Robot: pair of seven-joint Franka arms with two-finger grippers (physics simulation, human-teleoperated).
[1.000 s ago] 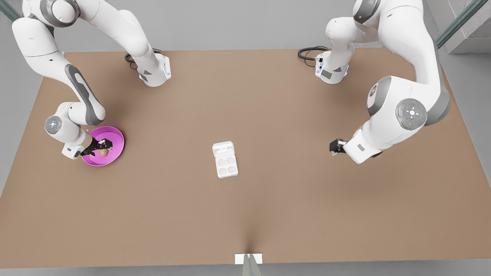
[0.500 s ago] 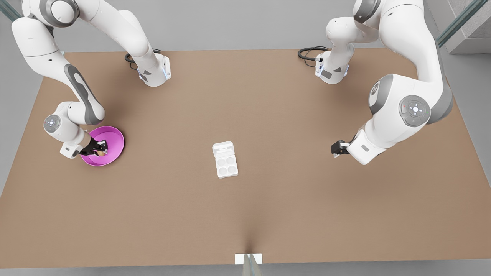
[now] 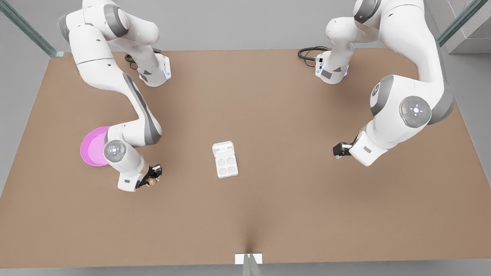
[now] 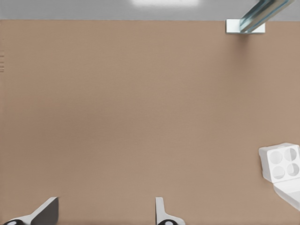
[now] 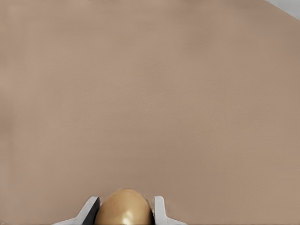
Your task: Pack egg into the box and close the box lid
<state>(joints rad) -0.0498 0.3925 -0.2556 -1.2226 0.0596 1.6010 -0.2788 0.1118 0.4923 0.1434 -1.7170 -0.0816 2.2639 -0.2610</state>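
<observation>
Front view: egg in transit to the open box

Front view is showing the brown bench (image 3: 268, 115) carrying everything, with the two arms reaching in from its far edge. Judging by the wrist views, the arm on the front view's left is the right arm: its right tool (image 3: 153, 177) is gripping the egg (image 3: 152, 181) between its fingers (image 5: 159, 211), above bare bench between the pink plate (image 3: 90, 147) and the box (image 3: 225, 160). The box is sitting mid-bench with the box lid (image 3: 223, 148) folded back and all four cups empty. The left tool (image 3: 339, 150) is waiting well off to the front view's right, its fingers (image 4: 161, 213) spread apart and holding nothing.

The carry step appears to be under way. Next, the egg is needing to be brought over one cup, lowered and released; then the lid is needing swinging shut.
</observation>
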